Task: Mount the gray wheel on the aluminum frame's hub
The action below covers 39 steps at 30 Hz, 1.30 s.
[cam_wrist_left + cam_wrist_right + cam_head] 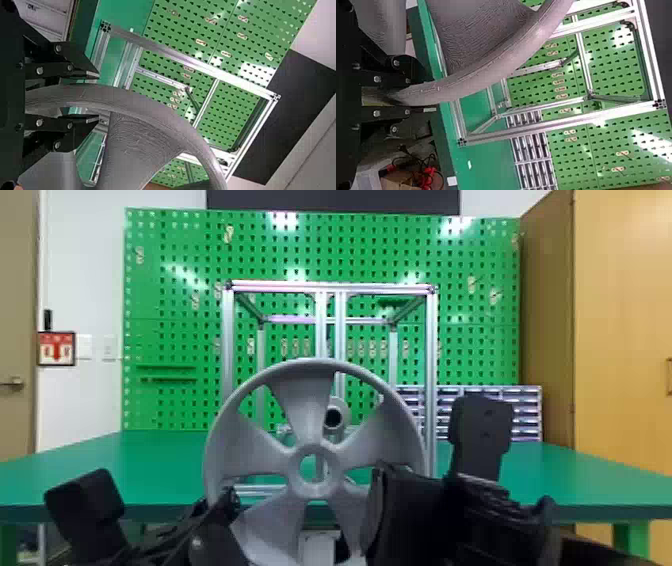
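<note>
Basically, the wheel (305, 410) is held in both grippers and needs to go up, a touch right and away from the camera. It stands upright in the lower middle of the head view, broad face to the camera, so its axle line seems to run roughly forward. The left gripper (98, 96) is closed on the rim at the wheel's left side; the right gripper (431, 94) is closed on it at the right side.

The hub (342, 411) shows between two spokes, just above and right of the wheel's middle ring (315, 489) in the head view, and looks to be farther back, within the frame (330, 286). Of the two, the right gripper looks nearer to it. The frame stands on the table (125, 470), taking up the middle of the view.

I'd judge the step in hand as lining up, with the wheel not yet mounted. Both arms should lift and shift together, keep the face square to the hub, then push forward. If one side leads, the wheel could tilt and catch on the hub's edge, or the rim could knock a frame post
</note>
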### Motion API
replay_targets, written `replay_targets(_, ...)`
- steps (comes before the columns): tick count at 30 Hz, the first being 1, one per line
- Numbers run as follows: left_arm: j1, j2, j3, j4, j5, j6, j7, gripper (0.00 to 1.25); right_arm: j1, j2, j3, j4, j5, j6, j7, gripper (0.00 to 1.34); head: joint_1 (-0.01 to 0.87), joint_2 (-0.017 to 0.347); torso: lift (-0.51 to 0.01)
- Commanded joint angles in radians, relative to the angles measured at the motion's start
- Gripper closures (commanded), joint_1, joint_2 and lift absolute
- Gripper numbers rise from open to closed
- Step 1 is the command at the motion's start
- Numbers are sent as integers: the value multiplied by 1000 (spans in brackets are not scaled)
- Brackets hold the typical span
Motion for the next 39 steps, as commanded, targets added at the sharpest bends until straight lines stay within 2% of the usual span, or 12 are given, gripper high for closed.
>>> replay_targets(1,0,0,-1,0,-1,0,8,866,1,1,0,0,-4,0,0,1177,-5,6,-499)
replay_targets(9,-17,-2,2,7,-8,-2,11,866,-2,1,-2,0,-15,0,0,1177,-5,6,-499)
replay_targets(27,-94,-22,-19,75,-7,-2,11,866,-54,1,-19,66,-75,5,0,1177,-5,6,-499)
replay_targets(31,-100,-22,-21,79,-7,-2,13,911,-60,1,-30,75,-84,6,2,1177,-5,6,-499)
replay_targets(39,-117,-22,-22,87,-5,-2,36,915,-66,1,-36,78,-84,6,2,1177,-5,6,-499)
